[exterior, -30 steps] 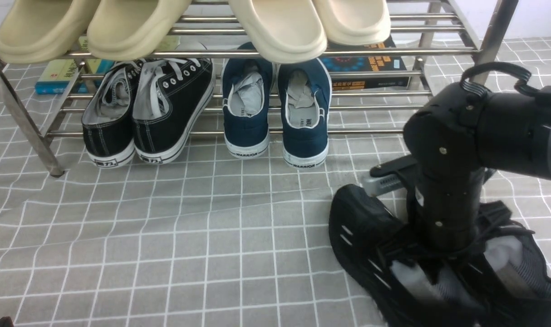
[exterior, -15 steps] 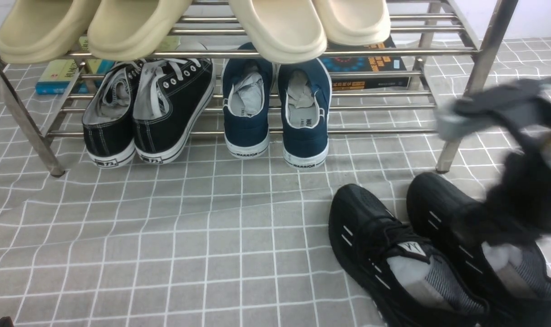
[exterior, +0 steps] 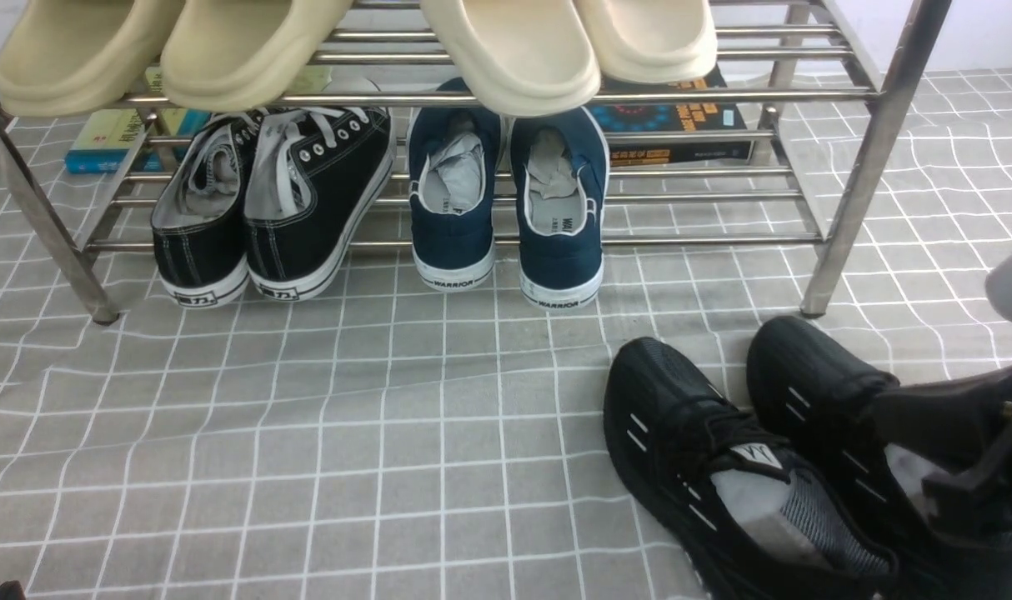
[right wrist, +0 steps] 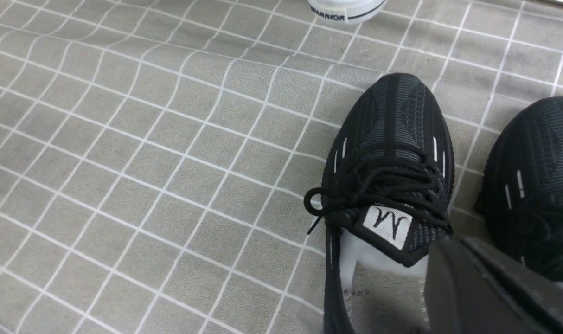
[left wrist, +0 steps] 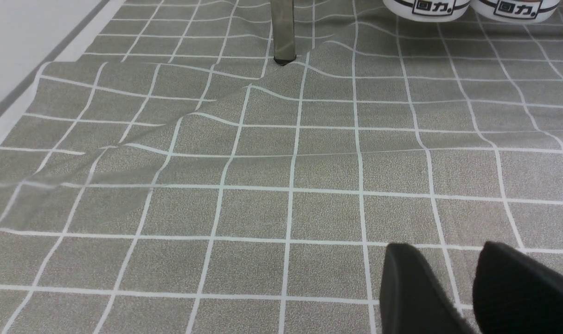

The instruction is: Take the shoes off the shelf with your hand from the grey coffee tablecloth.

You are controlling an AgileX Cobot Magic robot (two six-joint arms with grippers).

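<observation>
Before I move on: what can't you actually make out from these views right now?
- Right gripper: only a dark edge in its wrist view; front view cuts the arm off at the frame edge, fingertips unseen.
- Right-hand one of the shoes: heel hidden by the arm and the frame's corner.
- Left gripper: only its two finger ends show.
- Books behind the shelf: titles too small, rods and beige slippers overlap them.
</observation>
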